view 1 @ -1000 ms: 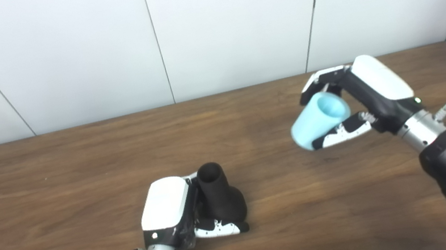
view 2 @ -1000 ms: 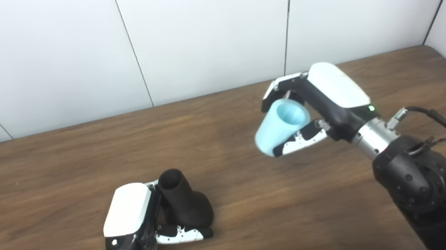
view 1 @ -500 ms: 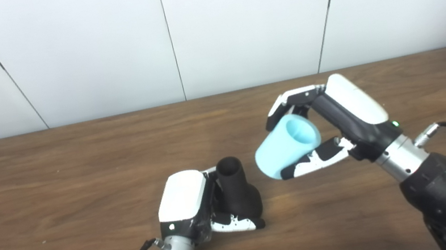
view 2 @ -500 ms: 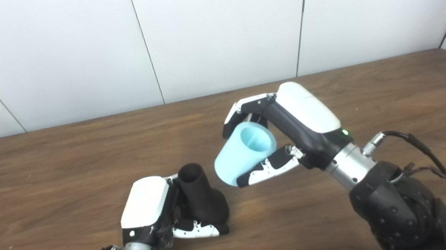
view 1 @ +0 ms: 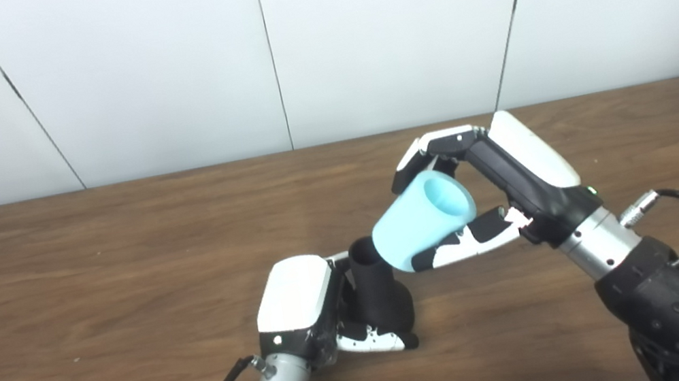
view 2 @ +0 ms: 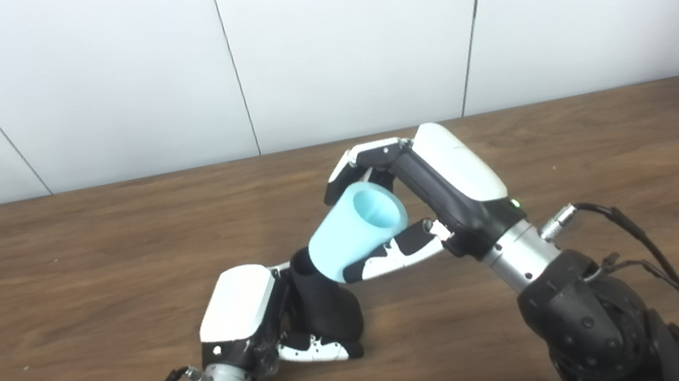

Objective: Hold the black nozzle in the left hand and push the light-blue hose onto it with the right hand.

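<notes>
- The main risk, as I judge it, is misalignment: the short light-blue tubular hose (view 1: 421, 223) is tilted, its lower end lying just beside or over the open top of the matte black flared nozzle (view 1: 380, 287). Whether the two touch cannot be told from either view. If the hose's axis does not line up with the nozzle's neck, its rim could catch on the lip and jam or skid off.
- A hard sideways push could tip the nozzle or twist it out of the left hand (view 1: 304, 307). The nozzle's wide base appears to rest on the brown wooden table (view 1: 84, 274), and the hold is from one side only.
- The hose could also slide back between the right hand's fingers under pushing load, since it is pinched around its smooth wall, not backed from behind.
- The left hand lies low on the table near the front edge, white back upward, fingers curled and pressed round the lower body of the nozzle, with the thumb (view 1: 375, 342) across its base. The neck stands up and leans slightly away.
- The right hand (view 1: 485, 194) is raised above the table, wrist angled slightly up toward the back left. Its fingers (view 1: 436, 147) arch over the top of the hose and the thumb (view 1: 466, 244) supports it below. The hose's upper open end faces the palm.
</notes>
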